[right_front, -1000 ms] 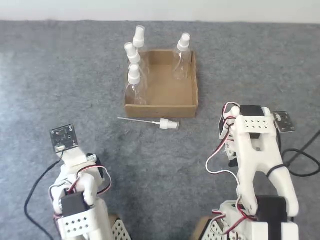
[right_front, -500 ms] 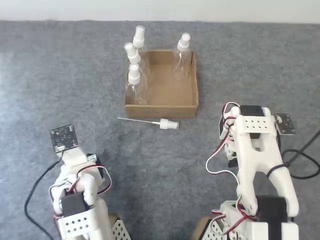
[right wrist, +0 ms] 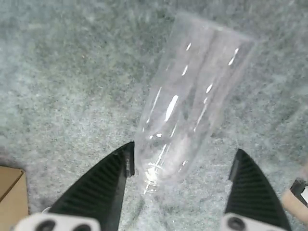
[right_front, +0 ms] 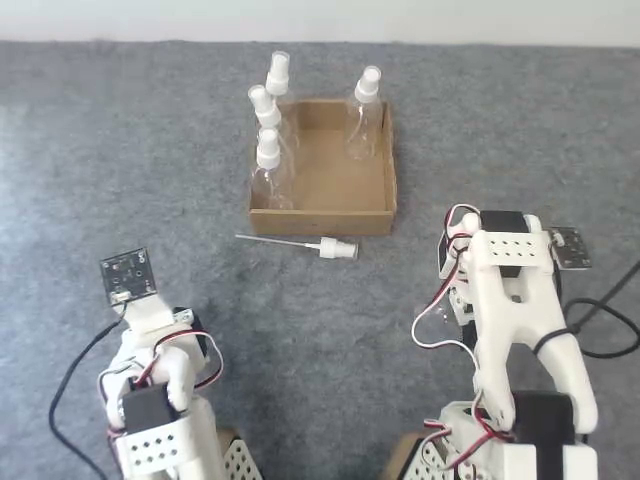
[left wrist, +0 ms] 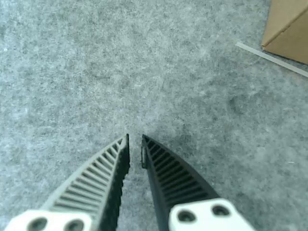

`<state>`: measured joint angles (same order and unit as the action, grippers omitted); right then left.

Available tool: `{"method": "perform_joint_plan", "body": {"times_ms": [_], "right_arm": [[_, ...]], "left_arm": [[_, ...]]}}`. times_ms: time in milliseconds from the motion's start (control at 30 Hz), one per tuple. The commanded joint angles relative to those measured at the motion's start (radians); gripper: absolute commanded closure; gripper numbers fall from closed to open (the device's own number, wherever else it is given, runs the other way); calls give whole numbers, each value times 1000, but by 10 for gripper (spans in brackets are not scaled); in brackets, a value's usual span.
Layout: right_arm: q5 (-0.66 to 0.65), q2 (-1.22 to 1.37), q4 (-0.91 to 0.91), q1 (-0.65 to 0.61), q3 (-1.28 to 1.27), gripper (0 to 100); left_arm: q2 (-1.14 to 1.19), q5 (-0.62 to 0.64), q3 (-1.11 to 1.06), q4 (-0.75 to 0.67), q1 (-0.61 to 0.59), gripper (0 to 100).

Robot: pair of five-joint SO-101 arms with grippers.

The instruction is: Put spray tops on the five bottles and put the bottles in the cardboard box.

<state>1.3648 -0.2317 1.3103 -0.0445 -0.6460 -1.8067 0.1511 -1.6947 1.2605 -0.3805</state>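
Left arm: folded back at the near left edge of the grey surface. Its hand hangs over bare carpet, narrow, the two ribbed fingers drawn almost together with only a slit between the tips and nothing held.

Centre: a loose spray top lies flat on the surface just in front of the box. Its thin dip tube runs out to the left, parallel to the box's near wall and not touching it. The left wrist view catches the tube's end beside a box corner.

The box is open at the top and holds four capped bottles. Three stand along its left wall: one near the front, one behind it and one at the far left corner. The fourth stands at the far right corner.

Right arm: stretched forward at the near right, to the right of the box and a little nearer than it. Its hand is wide, with a fifth bottle, clear and uncapped, between the fingers. One finger lies just beside the bottle's neck end and the other stands apart from it. This bottle lies on its side on the surface. A box corner shows close by.
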Motion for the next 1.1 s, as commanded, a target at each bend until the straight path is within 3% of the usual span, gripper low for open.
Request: {"method": "perform_joint_plan", "body": {"times_ms": [0,333,967,1067], "right_arm": [[29,-48,-5,-15,9,709],[55,-56,90,-22,112,712],[49,-54,292,-188,236,712],[-5,-51,302,-205,236,712]], "left_arm": [[-17,-2,10,5,-5,963],[-17,-2,10,5,-5,963],[-17,-2,10,5,-5,963],[-17,-2,10,5,-5,963]]}}
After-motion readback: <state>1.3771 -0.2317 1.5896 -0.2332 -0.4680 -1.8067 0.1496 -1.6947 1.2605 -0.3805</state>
